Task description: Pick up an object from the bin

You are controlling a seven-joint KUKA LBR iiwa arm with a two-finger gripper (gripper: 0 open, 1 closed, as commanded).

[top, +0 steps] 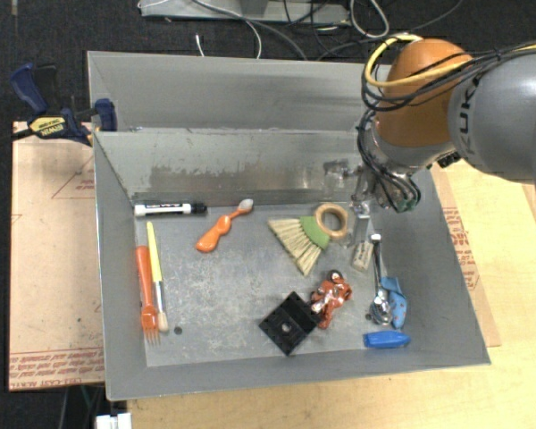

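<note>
Tool (pixel 364 211) sits just view-right of the tape roll (pixel 332 222), seemingly touching its rim; roll lies flat. Open or clenched: can't tell.

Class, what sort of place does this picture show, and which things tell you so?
Probably a robotics lab: a robot arm over a grey metal bin holding a toothbrush and marker, with cables trailing behind.

one camera looks down obliquely on the bin (pixel 286 155).

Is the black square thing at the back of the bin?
No, the black square thing lies near the front, beside a small orange figure.
</note>
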